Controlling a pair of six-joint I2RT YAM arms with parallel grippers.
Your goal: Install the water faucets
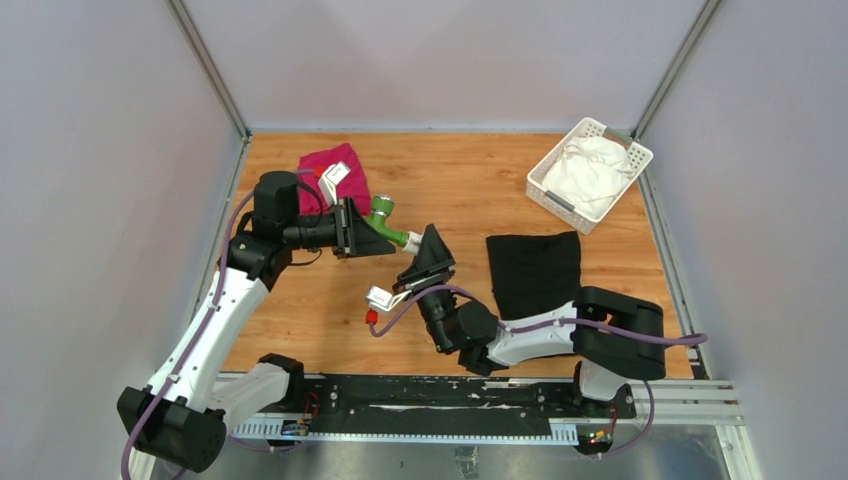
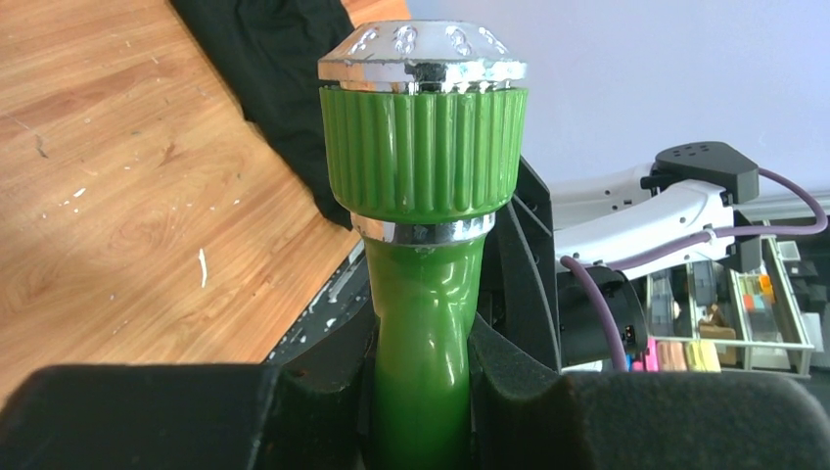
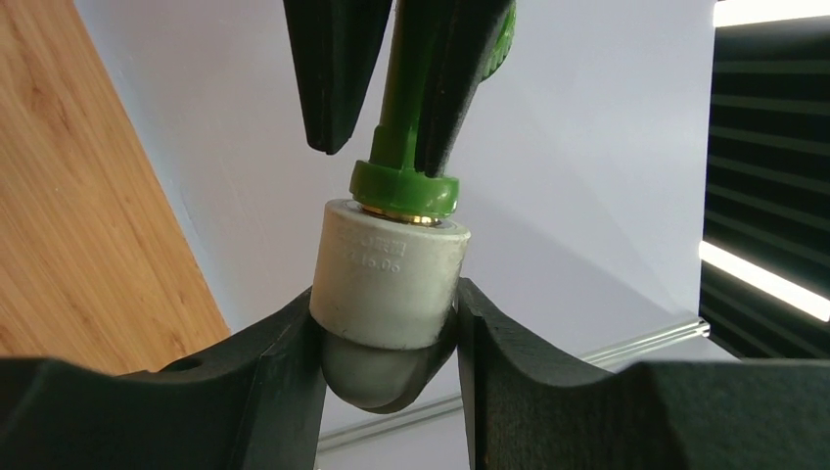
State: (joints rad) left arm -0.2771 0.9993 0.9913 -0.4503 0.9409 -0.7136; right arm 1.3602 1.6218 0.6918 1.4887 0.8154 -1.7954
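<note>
My left gripper (image 1: 375,232) is shut on the green tap (image 1: 385,214) and holds it in the air over the middle of the table. In the left wrist view its jaws (image 2: 423,411) press on the tap's smooth stem (image 2: 426,294), below the ribbed knob with a chrome cap (image 2: 423,137). The white pipe fitting (image 3: 391,274) sits on the tap's threaded end (image 3: 403,184). My right gripper (image 3: 390,328) has both fingers against the fitting's sides. From above, the right gripper (image 1: 424,240) meets the fitting (image 1: 411,241) from the lower right.
A black cloth (image 1: 535,270) lies flat right of the grippers. Behind the left arm lies a red cloth (image 1: 335,168). A white basket (image 1: 545,185) holding a white cloth stands at the back right. Enclosure walls run along both sides and the back.
</note>
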